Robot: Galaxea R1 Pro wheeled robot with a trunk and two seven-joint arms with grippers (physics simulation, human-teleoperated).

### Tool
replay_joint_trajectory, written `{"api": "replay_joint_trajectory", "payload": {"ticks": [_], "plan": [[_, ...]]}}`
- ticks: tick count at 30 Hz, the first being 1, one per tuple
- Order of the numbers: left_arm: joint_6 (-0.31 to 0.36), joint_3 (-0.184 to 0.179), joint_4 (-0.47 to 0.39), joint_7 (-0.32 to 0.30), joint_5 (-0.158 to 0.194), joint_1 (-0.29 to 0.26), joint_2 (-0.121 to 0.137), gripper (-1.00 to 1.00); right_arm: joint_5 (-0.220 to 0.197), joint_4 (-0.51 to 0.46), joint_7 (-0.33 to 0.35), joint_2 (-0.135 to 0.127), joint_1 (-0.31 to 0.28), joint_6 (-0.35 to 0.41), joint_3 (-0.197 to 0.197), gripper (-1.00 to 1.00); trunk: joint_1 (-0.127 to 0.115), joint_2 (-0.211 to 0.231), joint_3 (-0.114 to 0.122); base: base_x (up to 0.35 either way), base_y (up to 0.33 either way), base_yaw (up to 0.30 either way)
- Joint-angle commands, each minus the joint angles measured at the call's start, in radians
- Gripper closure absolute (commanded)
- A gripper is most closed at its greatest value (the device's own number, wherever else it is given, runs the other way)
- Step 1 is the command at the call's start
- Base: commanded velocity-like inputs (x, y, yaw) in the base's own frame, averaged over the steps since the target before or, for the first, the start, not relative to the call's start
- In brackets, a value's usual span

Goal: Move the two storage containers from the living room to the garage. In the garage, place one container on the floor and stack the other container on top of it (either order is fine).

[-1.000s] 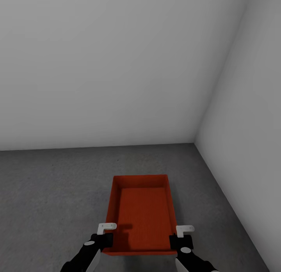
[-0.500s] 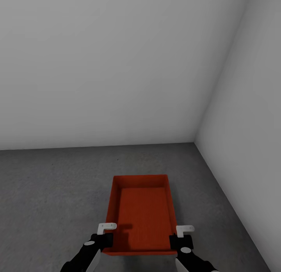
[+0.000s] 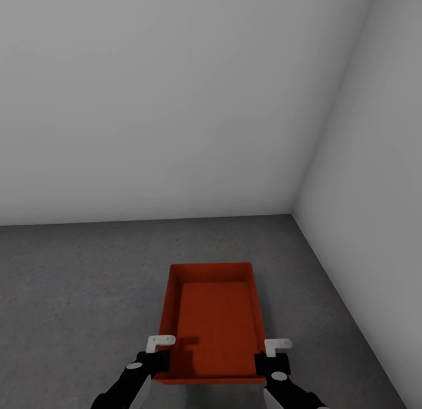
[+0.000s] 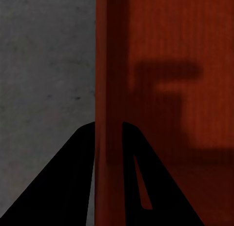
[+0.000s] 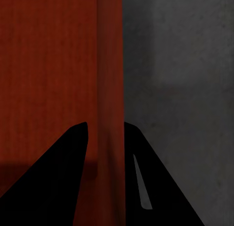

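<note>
One orange-red storage container [image 3: 214, 321], open-topped and empty, lies lengthwise in front of me over the dark grey garage floor [image 3: 76, 280]. My left gripper [image 3: 157, 362] is shut on its left side wall near the near end. My right gripper [image 3: 266, 362] is shut on the right side wall opposite. In the left wrist view the thin red wall [image 4: 107, 65] runs between the black fingers [image 4: 73, 177] of the left gripper [image 4: 107, 126]. The right wrist view shows the other wall [image 5: 111, 65] pinched by the right gripper [image 5: 106, 124]. Whether the bin rests on the floor, I cannot tell.
I face a corner of the garage. A plain white wall [image 3: 176, 104] stands ahead and another white wall [image 3: 375, 192] closes the right side. Mottled concrete stretches to the left of the bin and beyond its far end.
</note>
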Motion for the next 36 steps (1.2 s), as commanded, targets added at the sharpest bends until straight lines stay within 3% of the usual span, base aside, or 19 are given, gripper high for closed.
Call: {"api": "replay_joint_trajectory", "payload": {"ticks": [1, 19, 20, 21, 36], "plan": [[0.007, 0.002, -0.004, 0.040, -0.012, 0.000, 0.017, 1.00, -0.016, 0.003, -0.011, -0.041, -0.001, -0.009, -0.008, 1.00, 0.000, 0.000, -0.001, 0.000, 0.000, 0.000], [0.007, 0.001, -0.001, 0.040, -0.013, 0.000, 0.018, 1.00, -0.016, 0.003, -0.015, -0.041, -0.001, -0.009, -0.008, 1.00, 0.000, 0.000, -0.001, 0.000, 0.000, 0.000], [0.007, 0.001, -0.001, 0.040, -0.013, 0.000, 0.018, 1.00, -0.016, 0.003, -0.015, -0.041, -0.001, -0.009, -0.008, -1.00, 0.000, 0.000, -0.001, 0.000, 0.000, 0.000], [0.007, 0.001, 0.000, 0.040, -0.014, 0.000, 0.018, -1.00, -0.016, 0.003, -0.016, -0.041, -0.001, -0.010, -0.009, -1.00, 0.000, 0.000, -0.001, 0.000, 0.000, 0.000], [0.007, 0.001, 0.001, 0.040, -0.012, 0.000, 0.018, -1.00, -0.016, 0.003, -0.012, -0.042, -0.001, -0.008, -0.010, -1.00, 0.000, 0.000, -0.001, 0.000, 0.000, 0.000]]}}
